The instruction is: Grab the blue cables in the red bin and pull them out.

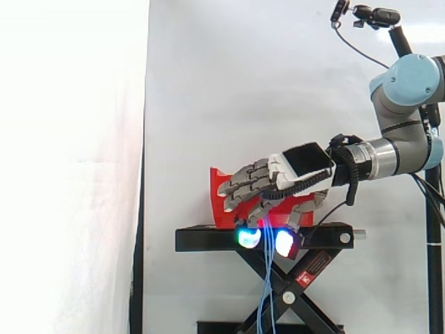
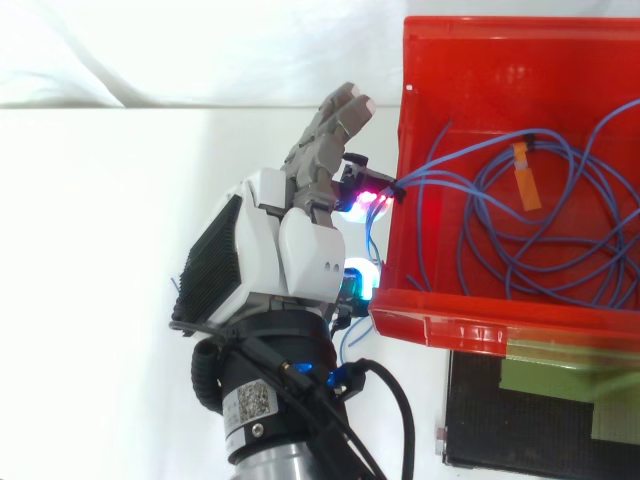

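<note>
Thin blue cables lie coiled in the red bin, with an orange tag on one loop. Some strands run over the bin's left wall to my hand, which is just outside that wall. Its lower fingers are curled and stand apart on either side of the strands, pads glowing magenta and cyan, while the upper fingers stay straight. In the side view the hand is in front of the red bin, and blue cables hang between its fingers down past the stand.
The bin sits on a black scissor stand, whose black top shows below the bin in the top view. A white curtain hangs behind and white surface lies left of the bin.
</note>
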